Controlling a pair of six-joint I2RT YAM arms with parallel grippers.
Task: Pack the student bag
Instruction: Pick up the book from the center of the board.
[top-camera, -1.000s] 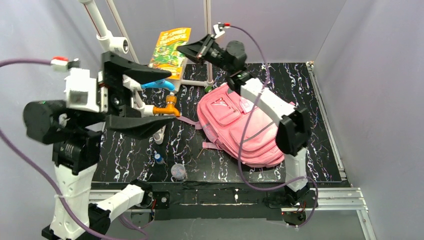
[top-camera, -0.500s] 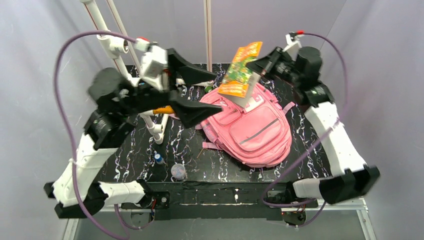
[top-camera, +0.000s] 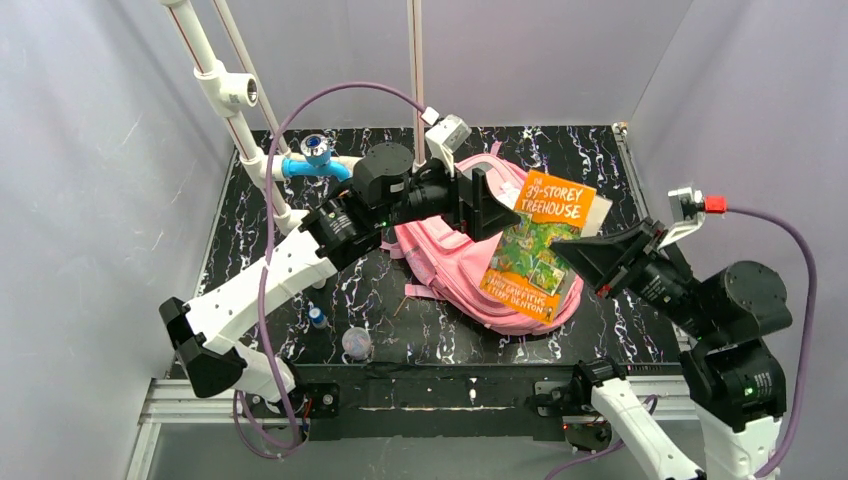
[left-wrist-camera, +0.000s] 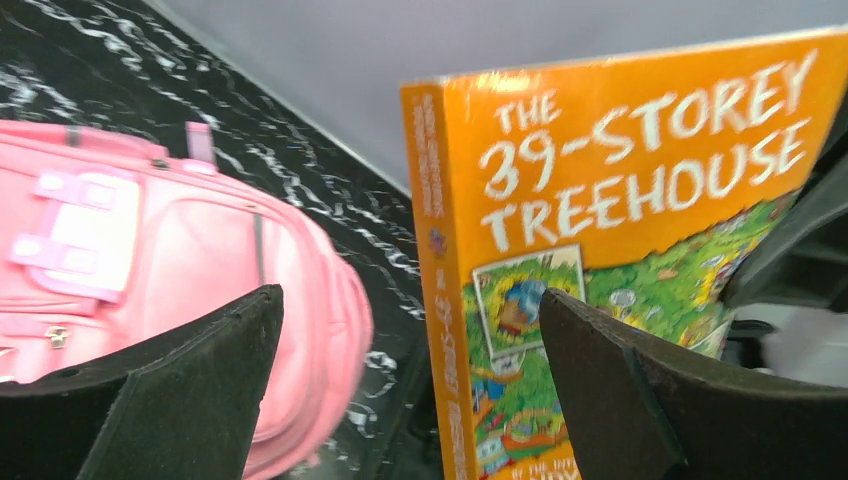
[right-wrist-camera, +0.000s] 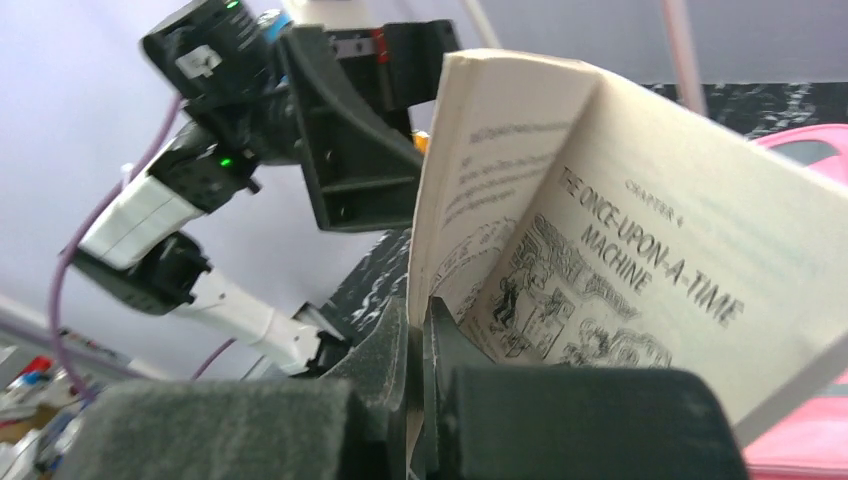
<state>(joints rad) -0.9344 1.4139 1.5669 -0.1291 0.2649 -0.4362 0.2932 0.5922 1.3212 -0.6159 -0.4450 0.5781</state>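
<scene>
My right tool (top-camera: 592, 252) pinched the book (top-camera: 540, 240) over the student bag (top-camera: 445, 262). My left tool (top-camera: 490, 205) was spread beside the book. The student bag lay mid black marbled worktop (top-camera: 620, 160), grey walls (top-camera: 100, 150) around.

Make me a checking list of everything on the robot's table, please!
Surface: black marbled table mat, lying flat.
Job's things: the pink student bag lies on the mat. The orange book, "The 39-Storey Treehouse", is held in the air over it, not packed yet.
Clutter: a little bottle with a blue cap and a clear round thing near the front edge; a white pipe frame with a blue fitting at back left.
Grippers: right gripper shut on the book's pages; left gripper open, pointing at the book.
Cables: purple cables, one looping off each wrist.
Surroundings: grey walls; metal rail in front.
</scene>
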